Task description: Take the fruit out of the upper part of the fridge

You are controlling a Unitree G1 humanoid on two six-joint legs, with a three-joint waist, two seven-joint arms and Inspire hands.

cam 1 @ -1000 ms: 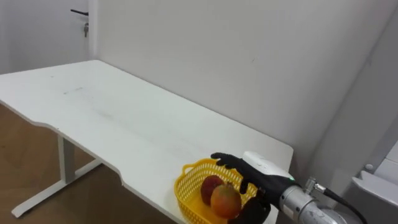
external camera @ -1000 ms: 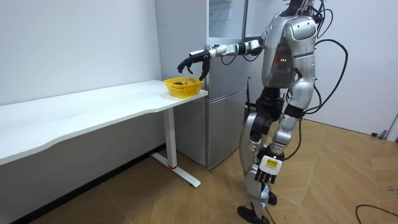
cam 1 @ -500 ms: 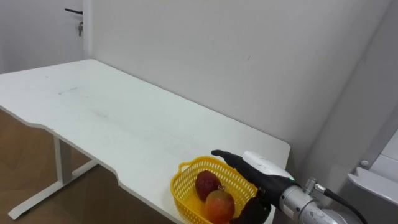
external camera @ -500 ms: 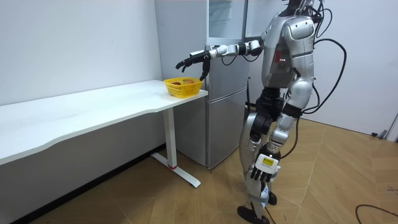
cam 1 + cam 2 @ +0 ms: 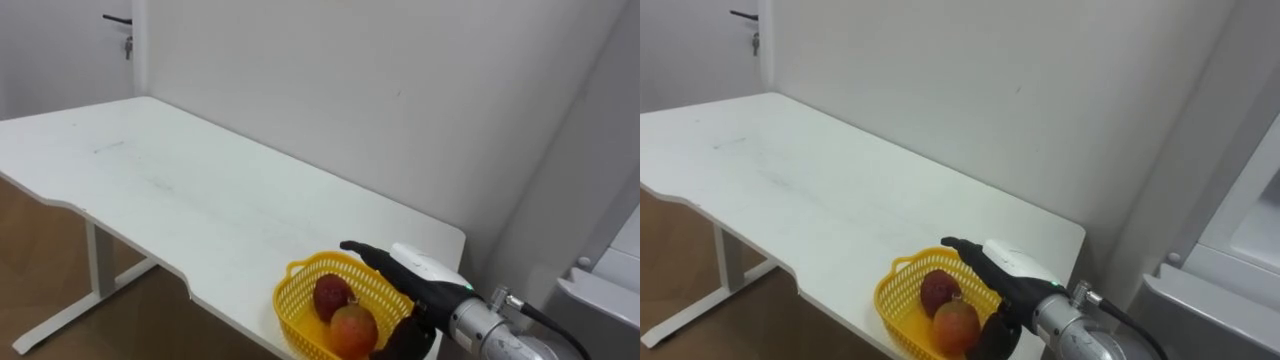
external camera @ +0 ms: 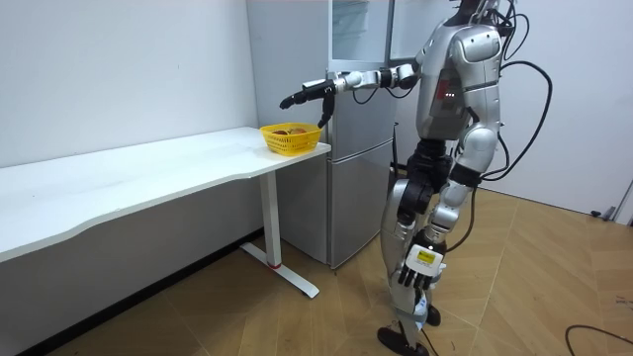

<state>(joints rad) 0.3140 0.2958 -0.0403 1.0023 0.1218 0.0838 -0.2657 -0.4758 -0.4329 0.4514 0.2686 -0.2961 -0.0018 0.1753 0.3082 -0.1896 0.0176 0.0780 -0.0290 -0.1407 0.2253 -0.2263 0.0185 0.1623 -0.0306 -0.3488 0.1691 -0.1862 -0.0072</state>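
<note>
A yellow basket (image 5: 290, 302) stands on the near right corner of the white table (image 5: 200, 190). In it lie a dark red fruit (image 5: 332, 293) and an orange-red fruit (image 5: 352, 328). My right hand (image 5: 395, 272) hovers open just over the basket's right side, fingers stretched out above the fruits and thumb pointing down beside the rim. It holds nothing. In the room view I stand in front of the fridge (image 6: 361, 129), right arm held out level to the basket (image 6: 289, 141). My left hand (image 6: 417, 280) hangs low beside my leg.
The fridge's upper door (image 6: 348, 30) stands open behind my right arm. Part of the fridge (image 5: 605, 290) shows at the right edge of the eye view. A wall runs along the table's far side, with a door handle (image 5: 125, 20) at the far left.
The orange-red fruit, a second ago between my right thumb and fingers, now lies lower in the basket. The fingers have straightened out above it. The eye view shifted slightly.
</note>
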